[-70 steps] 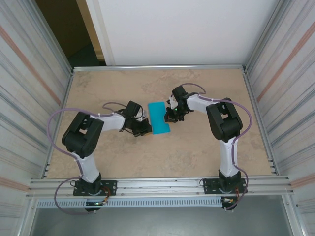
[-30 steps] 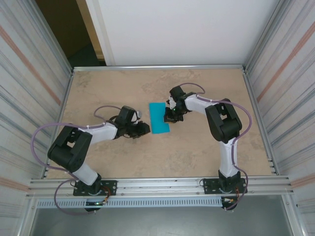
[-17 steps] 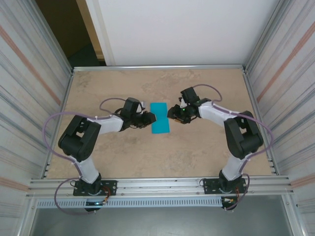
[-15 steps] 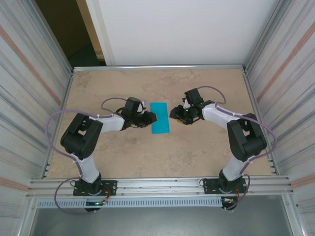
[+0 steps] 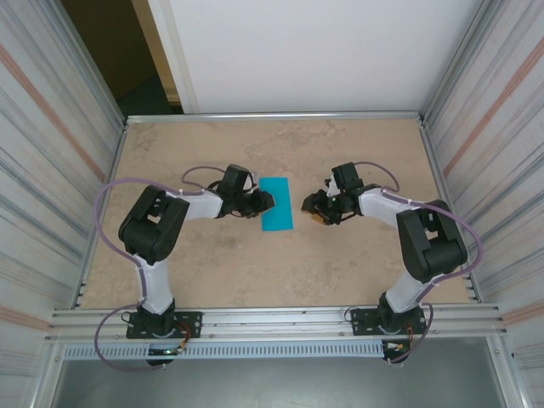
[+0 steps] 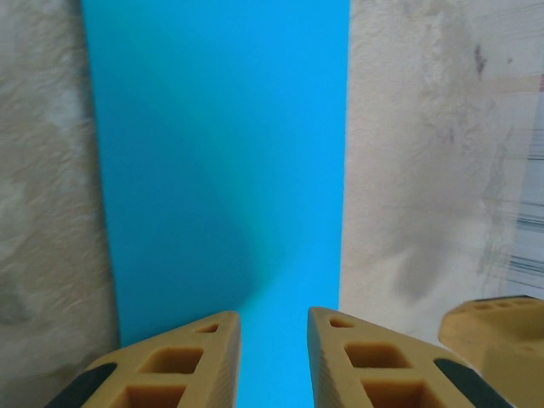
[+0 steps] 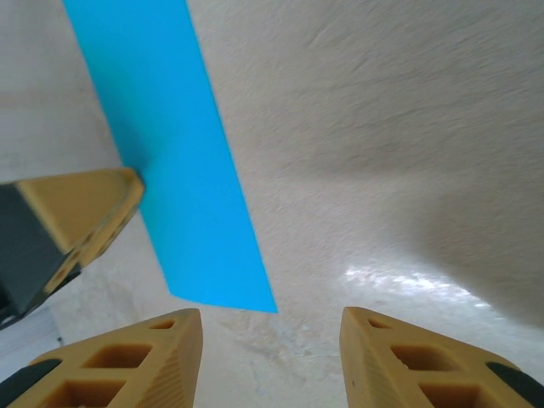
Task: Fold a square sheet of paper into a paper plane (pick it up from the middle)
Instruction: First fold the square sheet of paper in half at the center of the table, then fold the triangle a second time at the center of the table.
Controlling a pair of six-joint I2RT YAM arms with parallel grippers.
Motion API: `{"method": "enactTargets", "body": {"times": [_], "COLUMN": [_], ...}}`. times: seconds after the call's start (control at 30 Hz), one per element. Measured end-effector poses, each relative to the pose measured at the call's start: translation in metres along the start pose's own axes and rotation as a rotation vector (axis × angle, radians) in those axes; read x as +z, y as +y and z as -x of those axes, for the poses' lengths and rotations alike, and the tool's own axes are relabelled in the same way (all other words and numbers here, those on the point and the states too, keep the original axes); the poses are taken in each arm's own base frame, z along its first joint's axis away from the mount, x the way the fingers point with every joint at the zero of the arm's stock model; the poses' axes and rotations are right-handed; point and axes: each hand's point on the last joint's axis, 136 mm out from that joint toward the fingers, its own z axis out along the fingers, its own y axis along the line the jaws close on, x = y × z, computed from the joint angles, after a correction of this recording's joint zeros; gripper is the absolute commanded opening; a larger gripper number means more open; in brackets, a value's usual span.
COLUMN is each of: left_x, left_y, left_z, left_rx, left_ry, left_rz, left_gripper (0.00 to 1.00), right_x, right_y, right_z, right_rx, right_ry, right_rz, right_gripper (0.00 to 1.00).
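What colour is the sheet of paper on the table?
The square sheet of paper is plain teal-blue with no markings, and it shows best in the left wrist view.

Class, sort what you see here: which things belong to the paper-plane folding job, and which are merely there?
Belongs to the job:
blue paper, lying flat
left gripper, at the paper's edge
right gripper, open, apart from the paper

Merely there:
table
side walls
back panel

Bare table (image 5: 340, 272) runs open along the far and near edges. Mid-table, the left gripper (image 5: 267, 201) and right gripper (image 5: 312, 207) flank the square sheet of paper (image 5: 276, 208), with a narrow gap at its right edge.
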Motion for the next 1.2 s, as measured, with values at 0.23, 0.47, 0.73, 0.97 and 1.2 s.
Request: {"method": "enactTargets", "body": {"times": [0.23, 0.47, 0.73, 0.97, 1.2], "left_x": [0.002, 0.002, 0.002, 0.002, 0.002], "left_y": [0.008, 0.009, 0.009, 0.009, 0.009], "left_z": [0.0, 0.001, 0.001, 0.0, 0.0], "left_rx": [-0.046, -0.075, -0.086, -0.088, -0.095], "left_ry": [-0.006, -0.008, -0.006, -0.005, -0.003], "left_rz": [0.036, 0.041, 0.043, 0.043, 0.041], "left_gripper": [0.28, 0.28, 0.28, 0.28, 0.28], "right_x": [0.019, 0.031, 0.034, 0.043, 0.047], "right_y": [0.008, 0.007, 0.015, 0.008, 0.011], "right_z": [-0.029, -0.038, -0.029, -0.032, -0.037], "right_rx": [-0.019, -0.016, -0.017, 0.007, -0.007], "right_ry": [0.113, 0.159, 0.149, 0.17, 0.181], "right_rz": [0.022, 0.012, 0.022, 0.003, 0.004], "right_gripper": [0.44, 0.4, 0.39, 0.34, 0.28]}}
